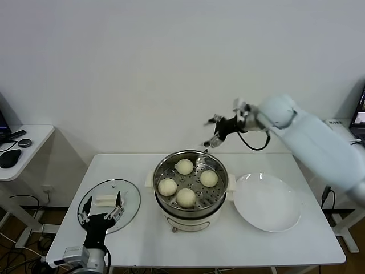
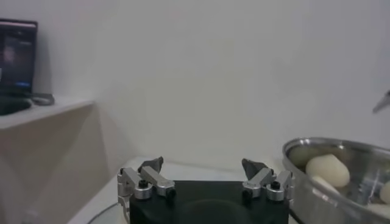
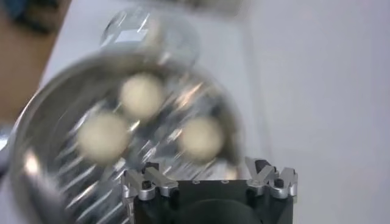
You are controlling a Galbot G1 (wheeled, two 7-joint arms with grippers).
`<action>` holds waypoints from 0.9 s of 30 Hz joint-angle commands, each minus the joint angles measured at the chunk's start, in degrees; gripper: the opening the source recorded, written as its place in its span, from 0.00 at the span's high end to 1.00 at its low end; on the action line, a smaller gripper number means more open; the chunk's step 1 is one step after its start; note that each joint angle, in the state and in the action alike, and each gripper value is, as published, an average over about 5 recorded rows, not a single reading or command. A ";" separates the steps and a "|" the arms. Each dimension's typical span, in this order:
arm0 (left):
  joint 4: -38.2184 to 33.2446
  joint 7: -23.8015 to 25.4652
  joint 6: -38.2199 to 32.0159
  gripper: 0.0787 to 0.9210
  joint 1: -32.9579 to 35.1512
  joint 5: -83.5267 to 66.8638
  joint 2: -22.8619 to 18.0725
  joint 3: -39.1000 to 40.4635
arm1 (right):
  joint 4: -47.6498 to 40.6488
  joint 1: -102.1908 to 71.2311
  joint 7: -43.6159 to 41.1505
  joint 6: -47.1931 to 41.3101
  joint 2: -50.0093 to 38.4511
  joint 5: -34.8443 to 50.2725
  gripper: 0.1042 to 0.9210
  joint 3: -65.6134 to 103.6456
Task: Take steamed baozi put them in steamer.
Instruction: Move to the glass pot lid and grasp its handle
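hovering above the steamer's [image 1: 190, 188] one o'clock rim, the right gripper [image 1: 214, 131] is wide open and empty, probably because all four baozi [image 1: 185, 166] sit inside, leaving the plate [image 1: 268, 202] at three o'clock bare; the left gripper [image 1: 102, 208] idles open over the lid [image 1: 108, 206] at nine o'clock.

Plain white wall [image 1: 142, 68], white table [image 1: 142, 240], white side desk [image 1: 34, 142] at left

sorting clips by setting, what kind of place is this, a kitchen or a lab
Probably a lab or office test room, not a kitchen: a plain white folding table against a bare white wall, a side desk holding a mouse, and the steamer set up alone.
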 commanded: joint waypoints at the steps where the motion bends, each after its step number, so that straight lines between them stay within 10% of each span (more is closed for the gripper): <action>1: 6.54 -3.40 -13.61 0.12 -2.05 2.35 1.01 0.31 | 11.77 -44.41 27.47 11.85 2.87 6.95 0.12 53.59; 12: 13.94 1.49 -12.07 0.12 -9.00 28.25 5.61 -3.41 | 14.18 -69.88 36.30 22.15 25.38 4.41 0.12 66.06; 20: 26.10 -11.98 -15.53 0.12 -15.39 82.21 12.16 -2.80 | 14.19 -71.65 36.80 23.53 27.59 1.45 0.12 63.96; 27: 24.30 -1.91 -9.75 0.12 -6.39 96.21 25.55 0.94 | 15.74 -73.07 37.02 23.17 27.00 0.61 0.12 63.01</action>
